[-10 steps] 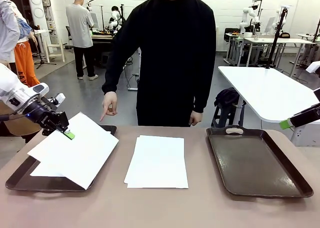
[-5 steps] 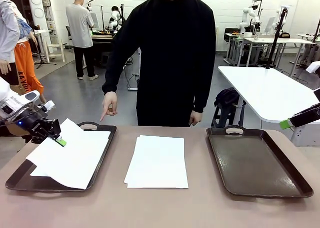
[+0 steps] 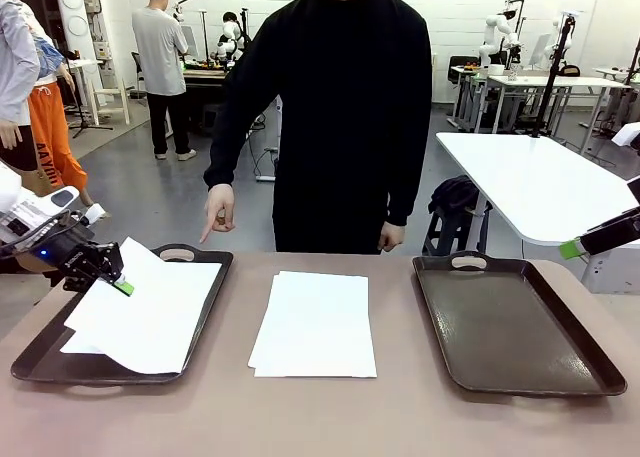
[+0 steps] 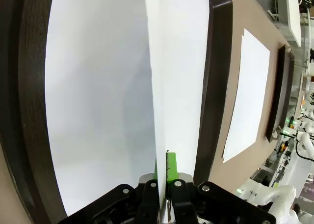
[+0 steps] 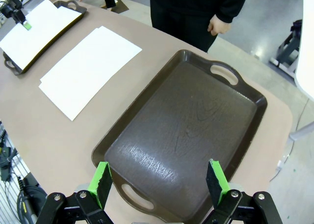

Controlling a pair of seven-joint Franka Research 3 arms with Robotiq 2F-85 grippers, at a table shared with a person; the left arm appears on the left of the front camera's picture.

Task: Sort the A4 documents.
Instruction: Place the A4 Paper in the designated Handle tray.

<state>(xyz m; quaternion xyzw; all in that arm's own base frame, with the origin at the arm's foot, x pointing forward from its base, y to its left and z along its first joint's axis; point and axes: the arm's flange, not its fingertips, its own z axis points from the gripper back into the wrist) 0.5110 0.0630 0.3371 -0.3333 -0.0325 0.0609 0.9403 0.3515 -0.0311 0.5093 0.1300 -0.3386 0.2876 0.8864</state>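
- One A4 sheet is hanging over the left tray. Its left edge is raised at the tray's left side and the rest is sloping down across the tray.
- More white sheets are lying flat inside that tray, under the raised one. Whether the low end of the raised sheet is touching them cannot be told.
- The left gripper is pinching the raised edge, with its green pads pressed together on the paper.
- In the left wrist view, the left gripper is clamping the sheet, which is rising nearly edge-on from between the fingers. The flat sheets are spreading out below, inside the dark rim.
- A stack of A4 documents is lying on the brown table between the two trays, touching neither. Its sheets are slightly fanned at the near edge.
- The right tray is sitting bare on the right side of the table.
- The right gripper is hovering above the near end of the right tray. Its green-padded fingers are spread wide and holding nothing.
- The right wrist view is also showing the stack and the left tray beyond it.
- A person in black is standing at the far side of the table, with one hand pointing a finger down toward the left tray's far end.
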